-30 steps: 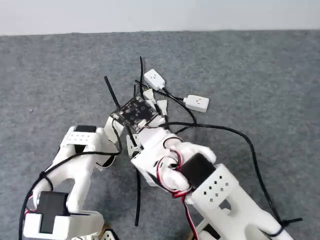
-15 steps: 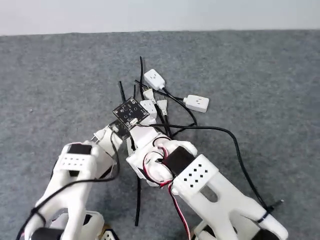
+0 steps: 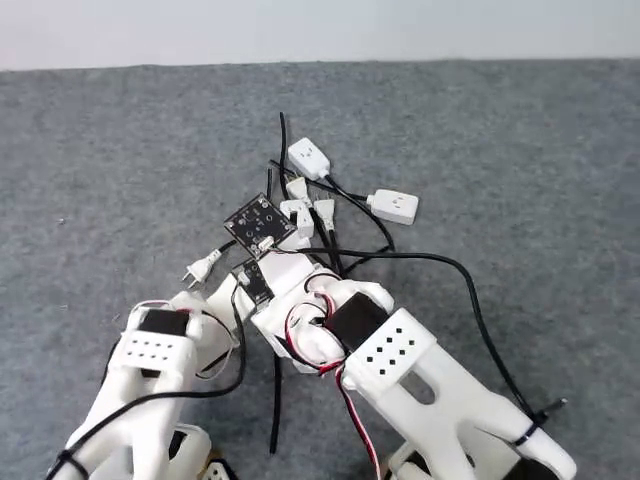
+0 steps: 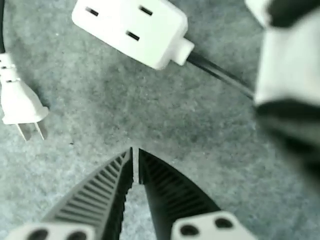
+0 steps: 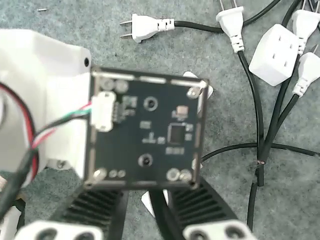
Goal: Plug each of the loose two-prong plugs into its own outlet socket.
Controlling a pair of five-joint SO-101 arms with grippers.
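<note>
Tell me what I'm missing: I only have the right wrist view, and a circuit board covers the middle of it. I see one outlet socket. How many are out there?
Observer: Three in the high view: the near socket by the circuit board, the far socket beyond it, and the side socket off on its own.
Operator: Anything plugged into the far or side one?
Observer: No, no plug sits in either; their slots show bare.
Operator: Left jaws?
Observer: In the left wrist view the left gripper has its jaws shut on nothing.
</note>
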